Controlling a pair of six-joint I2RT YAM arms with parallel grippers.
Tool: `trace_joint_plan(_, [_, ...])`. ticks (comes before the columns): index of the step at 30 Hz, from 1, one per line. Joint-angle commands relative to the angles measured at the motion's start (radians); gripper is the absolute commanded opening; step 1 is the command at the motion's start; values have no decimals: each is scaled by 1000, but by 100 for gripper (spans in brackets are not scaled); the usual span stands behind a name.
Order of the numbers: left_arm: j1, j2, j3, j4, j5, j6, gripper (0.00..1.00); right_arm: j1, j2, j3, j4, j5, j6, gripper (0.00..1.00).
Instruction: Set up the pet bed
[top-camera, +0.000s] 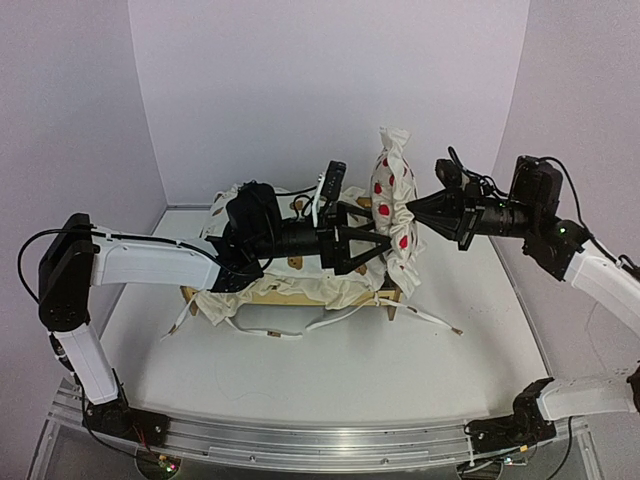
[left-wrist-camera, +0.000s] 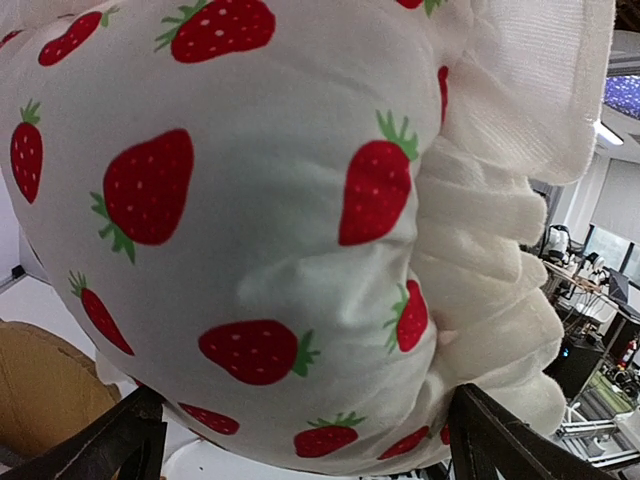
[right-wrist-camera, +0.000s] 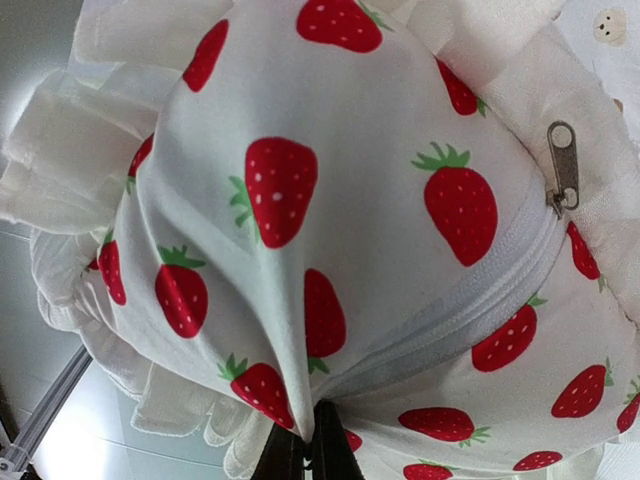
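The small white strawberry-print pillow (top-camera: 393, 200) hangs upright over the right end of the pet bed (top-camera: 391, 297). Only bits of the bed's plywood frame show under the cream ruffled cushion (top-camera: 300, 288) draped over it. My right gripper (top-camera: 413, 212) is shut on a fold of the pillow (right-wrist-camera: 350, 200), pinched near its zipper (right-wrist-camera: 563, 165). My left gripper (top-camera: 378, 240) is open, its fingers either side of the pillow's lower part (left-wrist-camera: 250, 200) without closing on it. A brown plywood piece (left-wrist-camera: 40, 385) shows low left in the left wrist view.
The cushion's white ties (top-camera: 270, 333) trail across the table in front of the bed, one reaching right (top-camera: 432, 320). White walls enclose the back and sides. An aluminium rail (top-camera: 320, 445) runs along the near edge.
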Motion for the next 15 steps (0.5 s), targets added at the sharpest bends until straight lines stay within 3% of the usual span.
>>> trace_joint_plan(1, [11, -36, 10, 25, -57, 47, 100, 9, -8, 47, 57, -18, -13, 0])
trace_joint_plan(10, [16, -78, -40, 80, -2, 69, 97, 14, 5, 48, 61, -23, -11, 0])
trace_joint_plan(14, [17, -64, -21, 100, 28, 73, 87, 20, 6, 44, 65, -24, -11, 0])
trace_joint_plan(15, [17, -59, -11, 101, 37, 74, 80, 22, 6, 44, 67, -24, -10, 0])
